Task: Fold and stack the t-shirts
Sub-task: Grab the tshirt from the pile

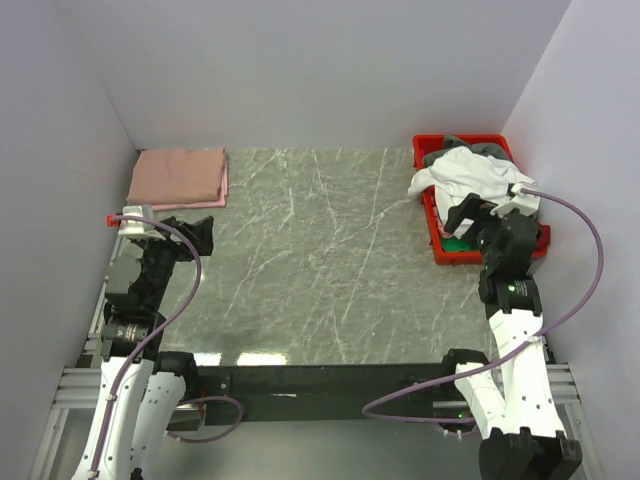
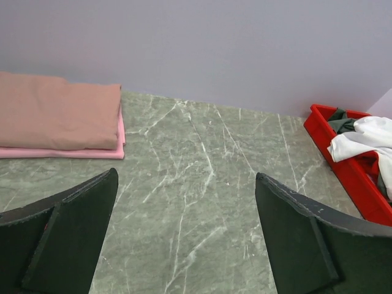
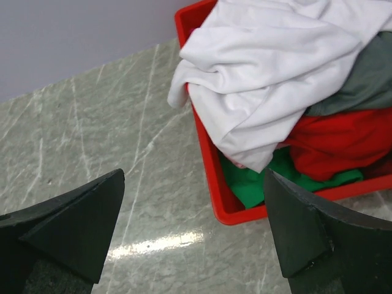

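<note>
1. On the grey marble table [image 1: 320, 250], a folded salmon shirt [image 1: 178, 172] lies on a folded pink shirt [image 2: 61, 152]. The stack sits in the far left corner, close to the walls.
2. The left gripper [image 2: 185, 174] hangs high over the table's left edge, near that stack. Its jaws are spread wide and hold nothing.
3. A red bin [image 3: 211, 184] stands at the far right, beside the wall, heaped with unfolded clothes.
4. A crumpled white shirt [image 3: 263, 73] tops the heap and spills over the bin's left rim.
5. Under it lie a grey shirt [image 3: 361, 79], a red shirt [image 3: 337, 144] and a green cloth [image 3: 251, 184].
6. The right gripper [image 3: 193, 173] hovers at the bin's near side, just short of the white shirt. Its jaws are apart and empty.
</note>
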`<action>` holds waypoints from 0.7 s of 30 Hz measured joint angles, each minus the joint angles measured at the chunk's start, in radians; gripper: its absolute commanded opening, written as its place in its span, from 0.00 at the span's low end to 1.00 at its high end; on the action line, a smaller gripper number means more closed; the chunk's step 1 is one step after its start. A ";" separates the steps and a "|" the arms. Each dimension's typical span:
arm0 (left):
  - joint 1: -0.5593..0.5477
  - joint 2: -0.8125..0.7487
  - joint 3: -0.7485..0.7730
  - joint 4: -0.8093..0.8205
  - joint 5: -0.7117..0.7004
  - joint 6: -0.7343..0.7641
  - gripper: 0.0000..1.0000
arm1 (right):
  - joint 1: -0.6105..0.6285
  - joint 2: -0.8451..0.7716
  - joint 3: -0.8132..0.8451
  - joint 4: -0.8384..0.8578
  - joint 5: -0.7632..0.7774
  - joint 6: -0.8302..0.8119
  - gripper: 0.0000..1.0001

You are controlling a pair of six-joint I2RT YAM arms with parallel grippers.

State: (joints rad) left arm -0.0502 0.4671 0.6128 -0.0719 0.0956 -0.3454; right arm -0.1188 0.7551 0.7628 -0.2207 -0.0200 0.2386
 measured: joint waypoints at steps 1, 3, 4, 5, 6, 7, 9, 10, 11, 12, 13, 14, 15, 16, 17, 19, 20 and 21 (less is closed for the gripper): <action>0.000 0.000 0.000 0.000 0.003 0.000 0.99 | 0.000 -0.001 0.000 0.001 -0.007 -0.002 1.00; 0.000 0.002 0.000 0.000 0.009 0.000 0.99 | -0.002 -0.005 0.000 0.007 -0.048 -0.028 1.00; 0.000 0.002 0.000 0.000 0.011 0.000 0.99 | -0.002 -0.006 -0.001 0.015 -0.080 -0.058 1.00; 0.000 0.002 0.000 0.000 0.013 0.000 0.99 | -0.001 -0.006 -0.001 0.021 -0.121 -0.096 1.00; 0.000 0.003 0.000 0.000 0.015 0.000 0.99 | 0.002 -0.003 -0.001 0.024 -0.171 -0.147 1.00; 0.000 0.005 0.000 0.000 0.017 -0.001 0.99 | 0.013 0.008 0.005 0.013 -0.203 -0.204 1.00; 0.000 0.010 0.000 0.000 0.022 0.000 0.99 | 0.041 0.055 0.030 -0.024 -0.246 -0.296 1.00; 0.000 0.013 0.000 0.000 0.025 0.000 0.99 | 0.053 0.083 0.057 -0.058 -0.271 -0.346 1.00; 0.000 0.016 0.000 0.000 0.029 0.000 1.00 | 0.060 0.116 0.087 -0.081 -0.293 -0.389 1.00; 0.000 0.019 0.000 -0.001 0.033 0.000 0.99 | 0.061 0.155 0.113 -0.097 -0.315 -0.420 1.00; 0.000 0.022 0.000 -0.001 0.038 0.000 0.99 | 0.058 0.199 0.139 -0.111 -0.337 -0.447 1.00; 0.000 0.023 0.000 -0.002 0.041 0.000 0.99 | 0.051 0.234 0.155 -0.116 -0.358 -0.466 1.00; 0.000 0.024 0.000 -0.002 0.043 0.000 0.99 | 0.040 0.273 0.176 -0.128 -0.388 -0.481 1.00; 0.000 0.024 0.000 -0.002 0.045 0.000 0.99 | 0.027 0.308 0.197 -0.142 -0.412 -0.493 1.00; 0.000 0.024 0.000 -0.002 0.047 0.000 0.99 | 0.007 0.355 0.235 -0.164 -0.443 -0.505 1.00; 0.000 0.024 0.000 -0.002 0.050 0.001 0.99 | -0.024 0.429 0.319 -0.195 -0.482 -0.520 0.97; 0.000 0.024 0.000 -0.002 0.050 0.001 0.99 | -0.040 0.478 0.373 -0.204 -0.497 -0.529 0.96; 0.000 0.024 0.000 -0.002 0.051 0.001 0.99 | -0.049 0.516 0.425 -0.222 -0.506 -0.539 0.95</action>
State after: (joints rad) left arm -0.0505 0.4908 0.6128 -0.0738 0.1467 -0.3447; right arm -0.1680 1.2709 1.1881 -0.4423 -0.5259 -0.3004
